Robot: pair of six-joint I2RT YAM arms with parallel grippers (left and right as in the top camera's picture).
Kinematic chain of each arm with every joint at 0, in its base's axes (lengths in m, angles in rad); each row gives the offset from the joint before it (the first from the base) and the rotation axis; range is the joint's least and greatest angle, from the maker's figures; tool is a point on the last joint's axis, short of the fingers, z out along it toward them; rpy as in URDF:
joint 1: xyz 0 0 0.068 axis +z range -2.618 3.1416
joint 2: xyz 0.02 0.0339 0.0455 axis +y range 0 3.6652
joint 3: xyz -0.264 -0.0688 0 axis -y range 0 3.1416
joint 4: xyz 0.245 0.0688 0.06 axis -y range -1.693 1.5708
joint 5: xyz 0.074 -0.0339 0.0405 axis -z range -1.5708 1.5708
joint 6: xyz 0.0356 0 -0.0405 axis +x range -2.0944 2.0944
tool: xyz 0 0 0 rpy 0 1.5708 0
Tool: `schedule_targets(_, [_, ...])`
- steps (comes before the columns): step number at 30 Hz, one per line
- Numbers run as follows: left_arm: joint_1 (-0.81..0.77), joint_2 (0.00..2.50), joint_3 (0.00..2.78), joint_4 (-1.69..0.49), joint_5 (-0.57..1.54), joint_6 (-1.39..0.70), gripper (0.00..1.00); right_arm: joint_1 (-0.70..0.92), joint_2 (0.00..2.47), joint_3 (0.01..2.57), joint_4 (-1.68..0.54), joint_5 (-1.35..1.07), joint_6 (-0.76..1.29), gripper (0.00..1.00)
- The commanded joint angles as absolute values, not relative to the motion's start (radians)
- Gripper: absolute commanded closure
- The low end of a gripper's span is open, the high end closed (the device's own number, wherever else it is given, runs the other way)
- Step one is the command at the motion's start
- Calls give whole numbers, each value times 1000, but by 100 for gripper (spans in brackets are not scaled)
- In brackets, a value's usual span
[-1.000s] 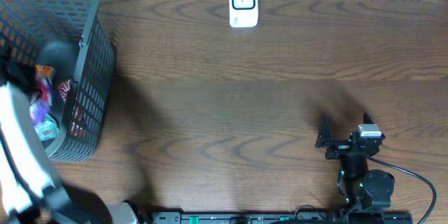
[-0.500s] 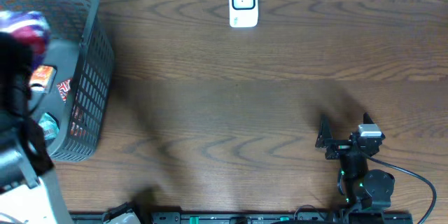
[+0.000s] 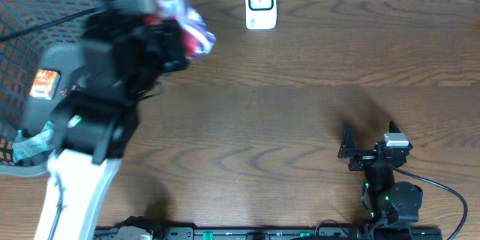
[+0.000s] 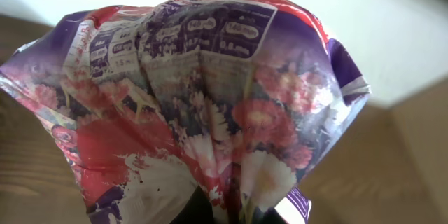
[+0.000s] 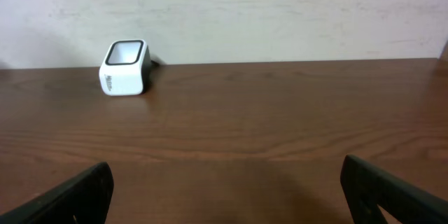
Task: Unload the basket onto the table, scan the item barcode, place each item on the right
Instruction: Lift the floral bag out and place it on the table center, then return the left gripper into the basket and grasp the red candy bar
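Observation:
The item [image 3: 187,24] is a crinkled purple, red and white packet with a flower print. My left gripper [image 3: 171,43] holds it up in the air at the back of the table, left of the white scanner [image 3: 261,4]. The packet [image 4: 203,91] fills the left wrist view. My left gripper [image 4: 224,213] is shut on its lower edge there. Small print shows near its top; I make out no barcode. My right gripper [image 3: 370,133] rests open at the front right, with nothing between its fingers. From the right wrist, the scanner [image 5: 126,67] stands far off at the back left.
A grey mesh basket [image 3: 34,19] sits at the far left, partly hidden by my left arm. An orange-labelled pack [image 3: 43,84] and a teal one [image 3: 30,144] lie in it. Bare brown wood [image 5: 266,133] lies between the right gripper [image 5: 224,189] and the scanner.
My left arm has lifted the packet out of the basket and swung it right and toward the back, near the scanner. The right arm has not moved.

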State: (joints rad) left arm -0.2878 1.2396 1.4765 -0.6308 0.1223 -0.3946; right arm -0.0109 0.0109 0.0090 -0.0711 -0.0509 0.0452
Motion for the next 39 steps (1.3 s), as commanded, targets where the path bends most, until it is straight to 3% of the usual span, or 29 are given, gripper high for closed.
schedule_targets(1, [-354, 1346, 1491, -638, 116, -328, 93, -19, 5, 6, -74, -43, 59, 1])
schedule_targets(12, [-495, 1726, 1491, -657, 115, -424, 92, -19, 5, 6, -74, -43, 59, 1])
schedule_targets(15, [-493, 1795, 1491, -657, 115, -424, 75, -19, 5, 6, -74, -43, 59, 1])
schedule_targets(17, [-492, 1816, 1491, -657, 114, -423, 39, -19, 5, 6, -74, -43, 59, 1])
schedule_targets(18, [-490, 1818, 1491, -657, 111, -422, 27, -19, 5, 6, -74, -44, 59, 1])
schedule_targets(21, [-470, 1798, 1496, -657, 104, -420, 17, -19, 5, 6, -74, -44, 59, 1])
schedule_targets(32, [-220, 1428, 1541, -590, 104, -420, 16, -19, 5, 6, -74, -43, 59, 1])
schedule_targets(39, [144, 1174, 1541, -577, -60, -413, 16, -19, 5, 6, -74, -44, 59, 1])
